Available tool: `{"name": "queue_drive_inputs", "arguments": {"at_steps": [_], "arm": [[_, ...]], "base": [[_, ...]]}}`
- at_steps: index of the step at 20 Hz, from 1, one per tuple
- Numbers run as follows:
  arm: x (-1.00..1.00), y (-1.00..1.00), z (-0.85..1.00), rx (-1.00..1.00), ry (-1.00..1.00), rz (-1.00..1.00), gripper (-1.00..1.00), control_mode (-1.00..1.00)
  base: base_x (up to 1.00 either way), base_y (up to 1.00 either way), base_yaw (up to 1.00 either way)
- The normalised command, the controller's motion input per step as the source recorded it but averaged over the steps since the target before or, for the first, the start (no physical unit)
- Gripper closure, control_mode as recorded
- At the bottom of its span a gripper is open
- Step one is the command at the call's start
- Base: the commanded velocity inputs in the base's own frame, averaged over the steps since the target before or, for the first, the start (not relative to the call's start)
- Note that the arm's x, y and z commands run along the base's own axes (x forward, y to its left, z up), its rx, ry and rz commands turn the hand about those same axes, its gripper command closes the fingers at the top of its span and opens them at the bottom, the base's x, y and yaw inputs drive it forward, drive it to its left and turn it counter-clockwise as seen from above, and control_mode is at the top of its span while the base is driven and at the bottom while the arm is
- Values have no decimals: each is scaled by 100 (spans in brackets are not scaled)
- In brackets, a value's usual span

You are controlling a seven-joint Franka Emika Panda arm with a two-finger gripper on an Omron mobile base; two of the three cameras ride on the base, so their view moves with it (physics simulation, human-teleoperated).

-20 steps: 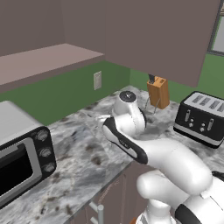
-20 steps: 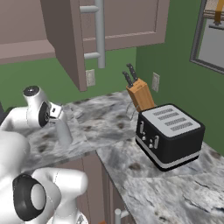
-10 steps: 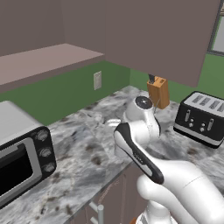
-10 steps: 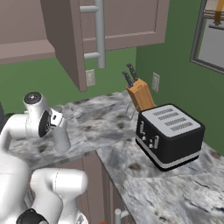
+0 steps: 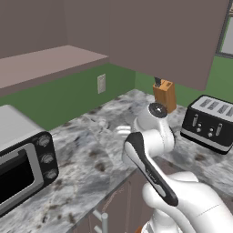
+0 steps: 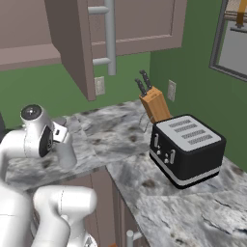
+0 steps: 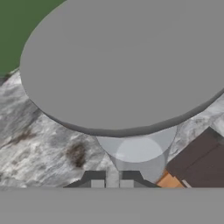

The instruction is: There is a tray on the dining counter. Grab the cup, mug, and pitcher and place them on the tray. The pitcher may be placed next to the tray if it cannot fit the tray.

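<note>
My gripper is shut on the handle of the pitcher, a tall pale grey translucent cylinder that hangs upright just over the marbled counter's front edge. In the hand view its wide grey top spreads across most of the picture. The gripper pinches the handle at the bottom of the view. A sliver of the pitcher peeks out left of my wrist in the left base view. The tray, cup, mug and dining counter are out of view.
A black toaster stands to the right on the marbled counter, with a wooden knife block behind it. A toaster oven sits at the left. Wall cabinets hang overhead.
My arm has folded back toward the base. The wrist has swung right in the left base view, and the pitcher has come slightly nearer the counter's front edge, still gripped.
</note>
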Motion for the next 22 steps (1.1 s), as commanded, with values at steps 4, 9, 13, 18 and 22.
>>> {"name": "queue_drive_inputs", "arguments": {"at_steps": [4, 9, 13, 18, 22], "arm": [[-23, -14, 29, 1, 0, 3, 100, -100], [-1, 0, 34, 0, 0, 2, 100, -100], [-11, 0, 24, 0, 0, 3, 100, -100], [-17, 0, 22, 0, 0, 3, 100, -100], [-20, 0, 10, 0, 0, 3, 100, -100]], "base": [[0, 0, 0], [0, 0, 0], [0, 0, 0], [0, 0, 0], [0, 0, 0]]}}
